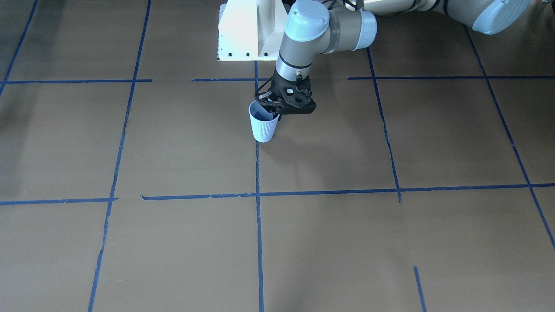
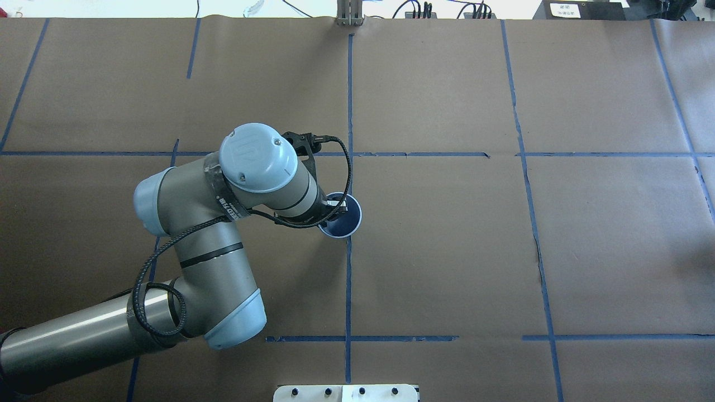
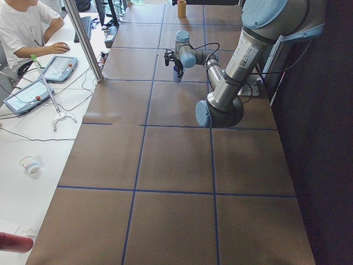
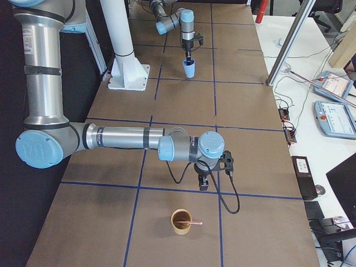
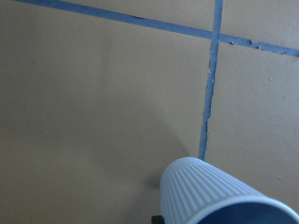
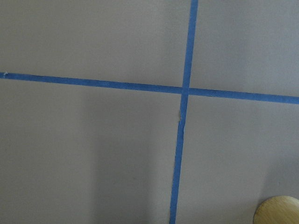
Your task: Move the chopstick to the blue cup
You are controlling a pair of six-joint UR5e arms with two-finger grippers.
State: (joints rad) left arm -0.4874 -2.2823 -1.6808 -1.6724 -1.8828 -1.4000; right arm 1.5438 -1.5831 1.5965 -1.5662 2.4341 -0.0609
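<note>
Exterior right | chopstick (image 4: 193,222) looks light, stiff, slick; I'd pinch its free end | left tool (image 1: 279,112), right tool (image 4: 204,186): can't tell grip

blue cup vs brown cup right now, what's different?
The blue cup is pale blue and ribbed; the brown cup is tan. The chopstick rests in the brown cup; the blue cup shows none. The left gripper is at the blue cup's rim; the right gripper hangs apart from the brown cup. Both stand upright.

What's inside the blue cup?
The blue cup shows only its own dark blue inside, nothing in it. The left claw covers part of the opening, so that part is hidden.
</note>
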